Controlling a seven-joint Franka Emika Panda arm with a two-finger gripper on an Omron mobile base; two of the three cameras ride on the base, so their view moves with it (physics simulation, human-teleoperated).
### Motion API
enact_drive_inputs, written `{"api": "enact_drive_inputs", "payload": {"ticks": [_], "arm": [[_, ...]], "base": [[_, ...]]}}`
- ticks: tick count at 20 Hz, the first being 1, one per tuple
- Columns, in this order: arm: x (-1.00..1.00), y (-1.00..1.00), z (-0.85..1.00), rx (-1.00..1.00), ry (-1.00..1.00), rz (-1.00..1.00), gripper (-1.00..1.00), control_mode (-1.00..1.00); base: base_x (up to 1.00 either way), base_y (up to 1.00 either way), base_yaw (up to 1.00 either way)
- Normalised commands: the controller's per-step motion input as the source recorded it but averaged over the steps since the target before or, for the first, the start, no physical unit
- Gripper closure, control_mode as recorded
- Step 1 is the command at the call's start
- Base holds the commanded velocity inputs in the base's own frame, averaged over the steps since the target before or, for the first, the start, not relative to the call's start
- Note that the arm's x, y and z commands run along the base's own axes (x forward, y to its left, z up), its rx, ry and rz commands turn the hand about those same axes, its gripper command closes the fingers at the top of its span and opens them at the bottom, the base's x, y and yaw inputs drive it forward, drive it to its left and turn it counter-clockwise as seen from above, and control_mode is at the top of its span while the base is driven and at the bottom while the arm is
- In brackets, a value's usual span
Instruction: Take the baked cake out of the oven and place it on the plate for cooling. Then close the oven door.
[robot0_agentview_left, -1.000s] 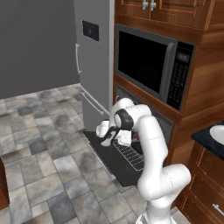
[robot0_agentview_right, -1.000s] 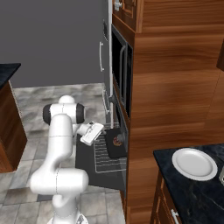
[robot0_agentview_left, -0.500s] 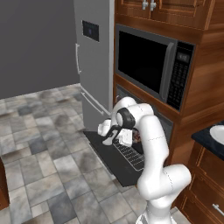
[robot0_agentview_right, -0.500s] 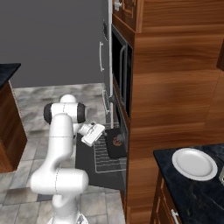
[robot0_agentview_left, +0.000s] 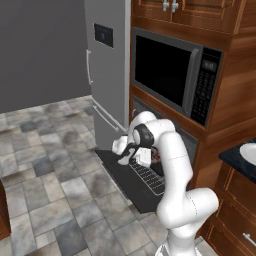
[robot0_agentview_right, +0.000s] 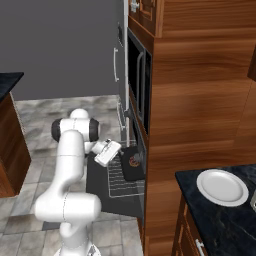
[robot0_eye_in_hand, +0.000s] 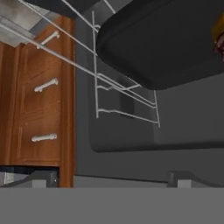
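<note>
The cake (robot0_agentview_right: 134, 161) is reddish-brown on a black tray (robot0_agentview_right: 131, 165). The plate (robot0_agentview_right: 222, 187) is white. The floor (robot0_agentview_left: 45, 170) has grey tiles.

The arm (robot0_agentview_left: 172, 165) is glossy white, built of thick rounded tube segments that swell into bulbous joints — only the joint near the wrist capped or ringed in dark grey to black. A fat white pedestal carries it at the base (robot0_agentview_right: 70, 210). The hand (robot0_agentview_right: 107, 152) is a blocky white box with darker trim — two small dark fingertips (robot0_eye_in_hand: 43, 177) at its end.
</note>
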Motion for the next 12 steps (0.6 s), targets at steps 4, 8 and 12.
{"api": "enact_drive_inputs", "payload": {"ticks": [4, 8, 12], "arm": [[0.37, 0.00, -0.05, 0.04, 0.00, 0.00, -1.00, -1.00], [0.24, -0.01, -0.10, 0.03, 0.00, 0.01, -1.00, -1.00], [0.19, -0.03, -0.17, 0.02, 0.00, 0.02, -1.00, -1.00]], "base": [[0.00, 0.00, 0.00], [0.00, 0.00, 0.00], [0.00, 0.00, 0.00]]}}
